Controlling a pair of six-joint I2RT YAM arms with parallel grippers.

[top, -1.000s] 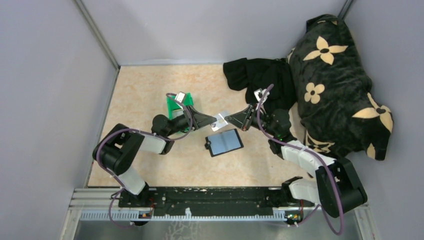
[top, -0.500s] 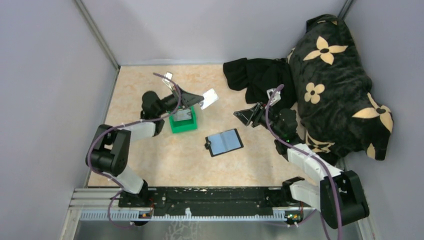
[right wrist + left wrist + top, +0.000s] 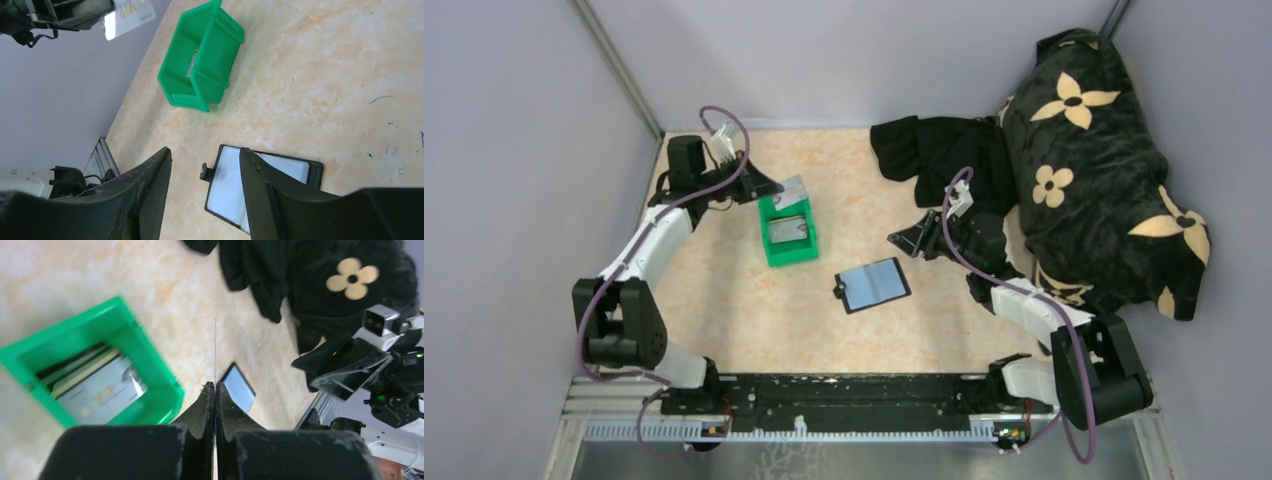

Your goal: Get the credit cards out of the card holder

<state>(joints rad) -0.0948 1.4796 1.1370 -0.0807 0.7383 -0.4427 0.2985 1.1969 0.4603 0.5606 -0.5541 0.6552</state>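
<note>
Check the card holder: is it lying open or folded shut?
Open. The card holder lies spread flat, both glossy grey-blue inner faces turned up, with its small tab sticking out at the left edge in the top view.

A pale beige tabletop with faint orange marbling (image 3: 724,290) carries four things. A small green plastic bin (image 3: 792,254) stands on it left of centre, toward the back. Near the middle, close to the bin but not touching it, lies a flat black bifold card holder (image 3: 874,284), spread open with its glossy grey-blue inner faces up and a small tab at its left edge. A crumpled black cloth (image 3: 934,150) lies at the back right, touching a large black plush cushion with cream flowers (image 3: 1094,170) along the right side.
</note>
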